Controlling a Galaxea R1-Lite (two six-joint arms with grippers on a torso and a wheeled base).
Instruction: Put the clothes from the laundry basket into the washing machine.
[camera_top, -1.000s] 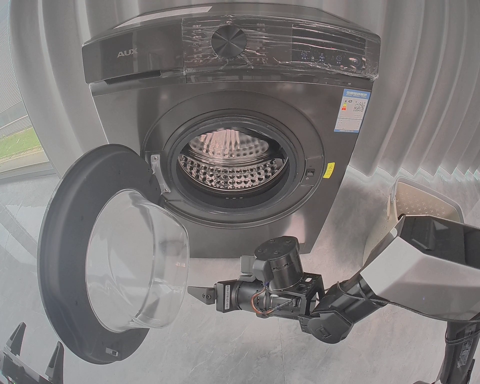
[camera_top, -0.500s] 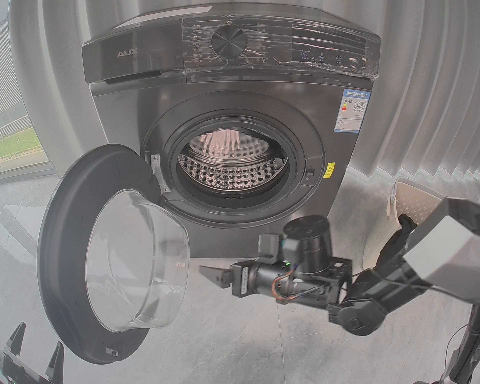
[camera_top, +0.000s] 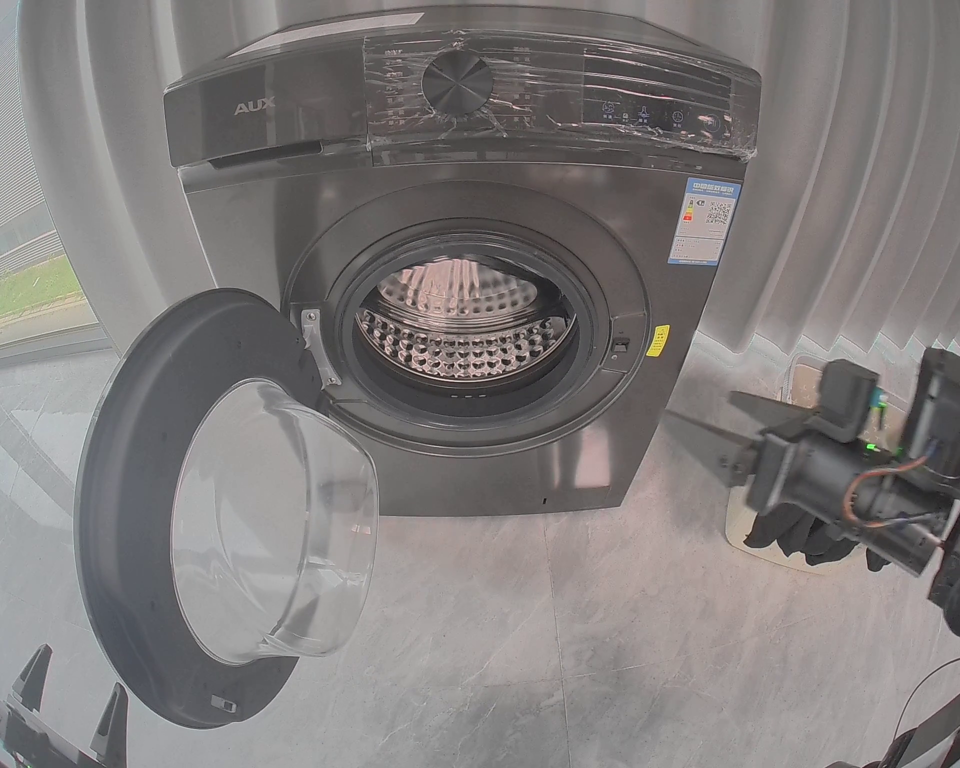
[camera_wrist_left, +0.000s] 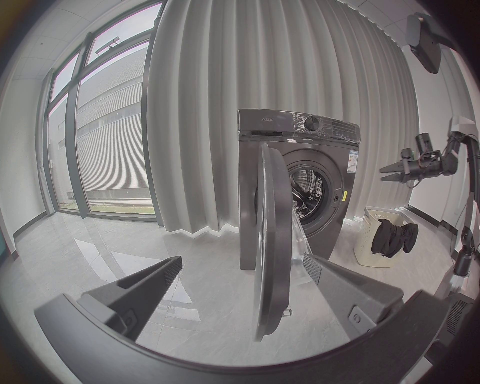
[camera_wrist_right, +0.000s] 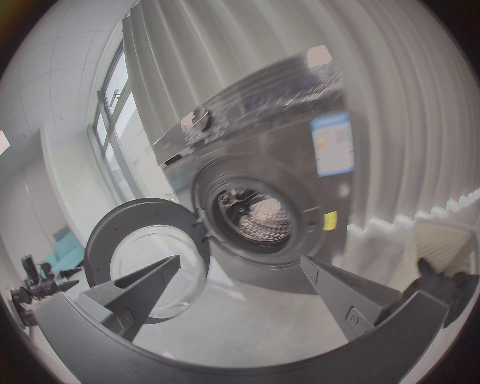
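R jaws spread, half-hiding basket (camera_top: 803, 375) w/ clothes (camera_top: 800, 530).

Laundry corner of room: washing machine (camera_top: 470, 190) (panel (camera_top: 560, 95) wrapped in film), laundry basket (camera_wrist_left: 365, 246), curtains (camera_wrist_left: 200, 125), tall windows (camera_wrist_left: 110, 130), tiled floor (camera_top: 600, 620).

Head view looks down closely at the washing machine (camera_top: 470, 190); wrist views face it from farther off on either side. All share its open door (camera_top: 130, 450).

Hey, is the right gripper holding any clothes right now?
No, the right gripper has its fingers spread with nothing between them, while the dark clothes hang on the laundry basket.
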